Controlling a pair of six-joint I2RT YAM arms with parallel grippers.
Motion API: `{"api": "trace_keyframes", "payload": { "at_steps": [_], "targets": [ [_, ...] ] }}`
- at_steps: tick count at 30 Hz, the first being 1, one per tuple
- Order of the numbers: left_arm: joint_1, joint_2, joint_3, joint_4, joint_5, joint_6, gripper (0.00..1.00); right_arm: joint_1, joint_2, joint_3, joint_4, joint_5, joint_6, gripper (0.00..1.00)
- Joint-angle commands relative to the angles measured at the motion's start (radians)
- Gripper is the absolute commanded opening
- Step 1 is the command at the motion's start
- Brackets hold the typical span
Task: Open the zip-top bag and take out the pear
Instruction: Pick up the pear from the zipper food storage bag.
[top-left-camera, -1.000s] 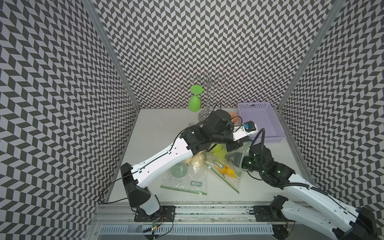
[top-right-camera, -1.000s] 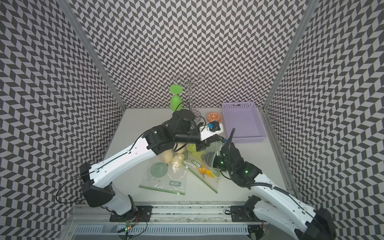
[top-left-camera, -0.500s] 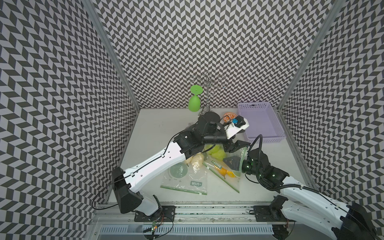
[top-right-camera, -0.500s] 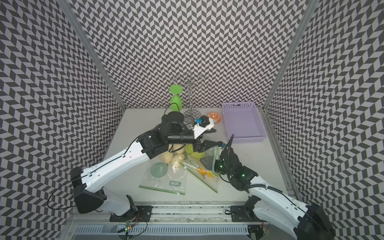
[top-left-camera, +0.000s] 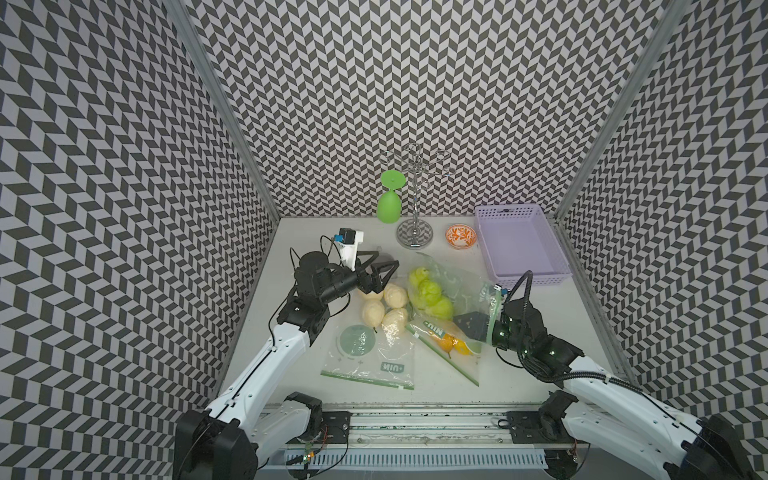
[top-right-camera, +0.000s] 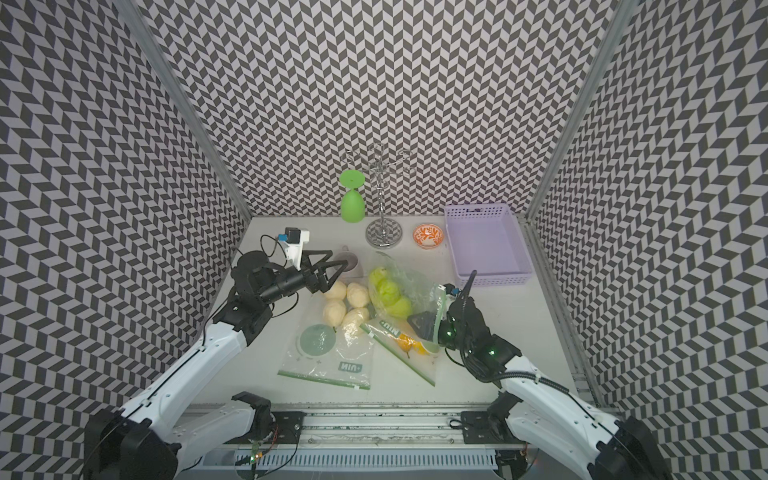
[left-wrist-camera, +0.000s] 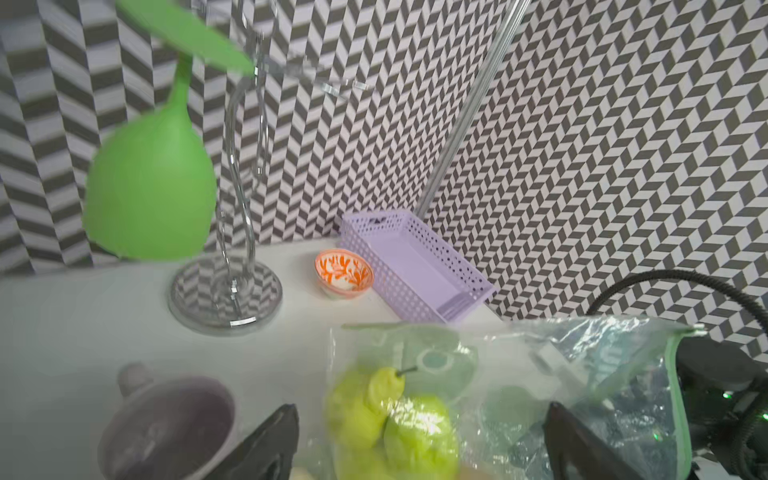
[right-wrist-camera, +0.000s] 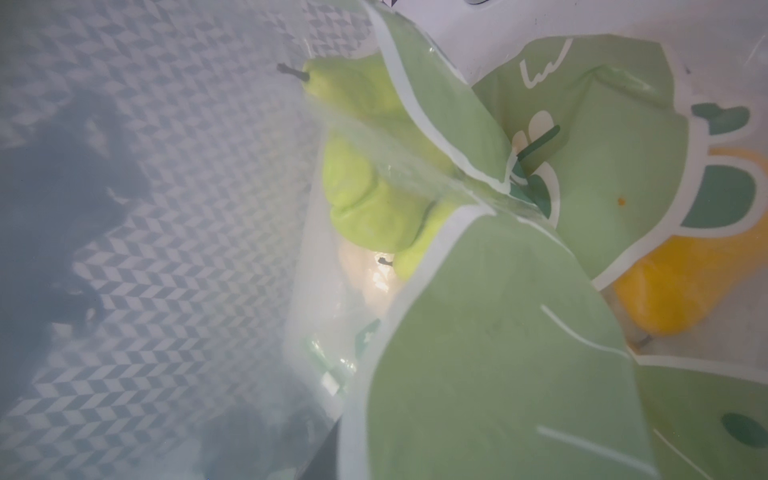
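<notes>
**left tool**: jaws spread wide with nothing between them, held high over the surface. its tips point toward the zip-top bag and are clear of it. a grey cup sits well under the tips, and four pale yellow pears lie below the fingers.

**right tool**: set at the bag's green zip rim, with one finger visible through the film inside the mouth. whether the jaws pinch the rim cannot be told.

the bag lies between the two tools. its mouth end stands up off the surface at the right tool, and the green pears are bunched in the end nearer the left tool.

- **below the right tool:** a second bag holding an orange-yellow pear.
- **nearer the left arm:** a third, flat bag.
- **beyond both tools:** inverted green glass, chrome stand, orange-patterned bowl, lilac basket.
</notes>
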Motion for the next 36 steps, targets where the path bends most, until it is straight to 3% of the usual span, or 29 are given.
{"api": "trace_keyframes", "payload": {
  "at_steps": [1,6,13,17,24,34,36],
  "targets": [
    [0.01,0.029,-0.013,0.222,0.163,-0.027,0.93,-0.024,-0.005,-0.001,0.02,-0.032,-0.024,0.41],
    [0.024,0.126,-0.044,0.338,0.247,-0.024,0.93,-0.06,-0.005,0.0,0.009,-0.069,-0.05,0.4],
    [0.024,0.303,0.024,0.322,0.32,0.038,0.92,-0.088,0.012,0.002,0.006,-0.101,-0.077,0.41],
    [0.019,0.371,0.041,0.379,0.337,0.009,0.92,-0.103,0.018,0.004,0.009,-0.115,-0.087,0.4],
    [-0.002,0.511,0.152,0.327,0.347,0.041,0.91,-0.121,0.041,0.001,0.017,-0.136,-0.1,0.4],
    [-0.035,0.617,0.215,0.263,0.393,0.068,0.82,-0.151,0.077,0.01,0.024,-0.173,-0.128,0.39],
    [-0.043,0.624,0.231,0.22,0.393,0.095,0.74,-0.156,0.087,0.014,0.027,-0.183,-0.134,0.39]
  ]
}}
